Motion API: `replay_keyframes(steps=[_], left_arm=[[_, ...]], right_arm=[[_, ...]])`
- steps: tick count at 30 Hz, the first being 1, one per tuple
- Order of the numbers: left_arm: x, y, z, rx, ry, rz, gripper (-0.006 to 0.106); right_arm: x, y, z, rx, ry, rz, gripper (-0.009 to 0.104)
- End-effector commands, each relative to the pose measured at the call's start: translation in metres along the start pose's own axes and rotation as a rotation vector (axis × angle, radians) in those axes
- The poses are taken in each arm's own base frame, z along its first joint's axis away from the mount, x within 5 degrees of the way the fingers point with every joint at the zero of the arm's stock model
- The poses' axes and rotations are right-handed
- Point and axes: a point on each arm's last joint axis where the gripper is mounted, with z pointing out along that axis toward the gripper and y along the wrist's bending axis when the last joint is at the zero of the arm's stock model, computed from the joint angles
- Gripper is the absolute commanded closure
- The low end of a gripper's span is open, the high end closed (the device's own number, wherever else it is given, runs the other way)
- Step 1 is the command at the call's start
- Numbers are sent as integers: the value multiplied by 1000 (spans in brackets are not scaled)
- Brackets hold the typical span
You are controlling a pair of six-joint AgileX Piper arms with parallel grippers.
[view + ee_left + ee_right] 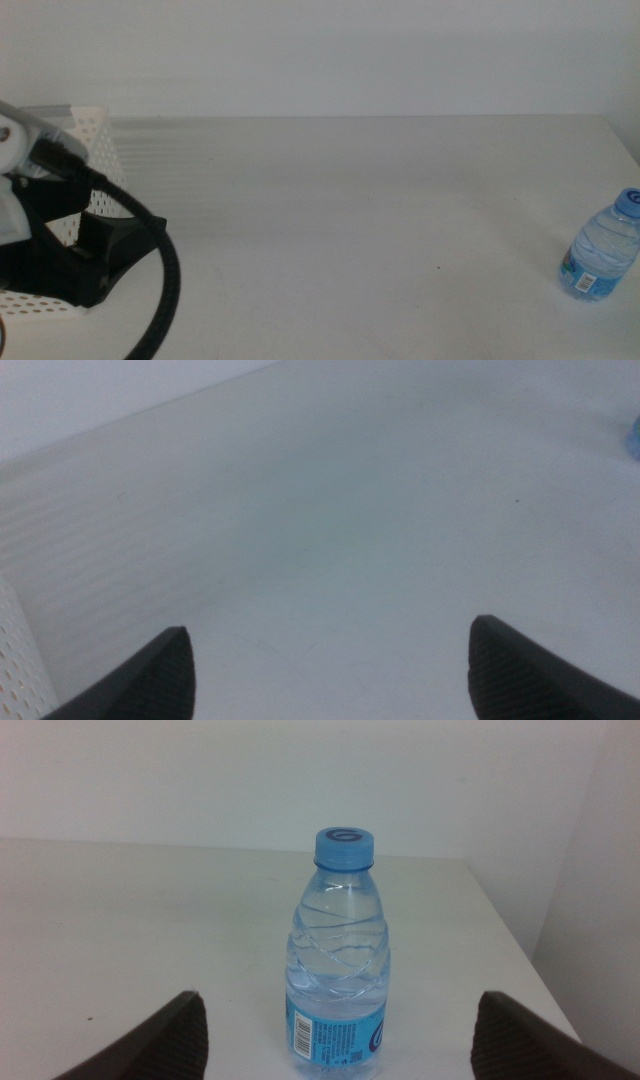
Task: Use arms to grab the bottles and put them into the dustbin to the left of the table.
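A clear water bottle with a blue cap (602,255) stands upright near the table's right edge. In the right wrist view it (338,970) stands just ahead of my right gripper (340,998), centred between the open jaws and not touching them. My left arm (60,250) hangs over the white perforated dustbin (95,135) at the left. My left gripper (330,628) is open and empty. The yellow-liquid bottle and the red can are out of view. The right arm is outside the middle view.
The white table (350,220) spreads between dustbin and bottle. A thick black cable (165,290) loops from the left arm toward the front edge. The dustbin's wall shows in the left wrist view (15,655). A white wall stands behind.
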Motion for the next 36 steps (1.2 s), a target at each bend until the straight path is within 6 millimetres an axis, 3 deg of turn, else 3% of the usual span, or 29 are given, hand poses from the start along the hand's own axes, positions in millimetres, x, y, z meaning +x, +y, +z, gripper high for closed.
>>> replay_keyframes(steps=[1, 12, 19, 26, 36], left_arm=[[-13, -1, -8, -12, -111, -39, 10], [-8, 0, -8, -28, -72, -31, 10], [15, -10, -20, -55, -76, 35, 10], [40, -20, -16, -2, -174, -1, 10], [39, -21, -13, 1, -263, -4, 10]], right_arm=[[-11, -1, -3, 13, -110, -9, 21], [-11, -1, -3, 13, -110, -9, 21], [-11, -1, -3, 13, -110, -9, 21], [-11, -1, -3, 13, -110, -9, 21], [-11, -1, -3, 13, -110, -9, 21]])
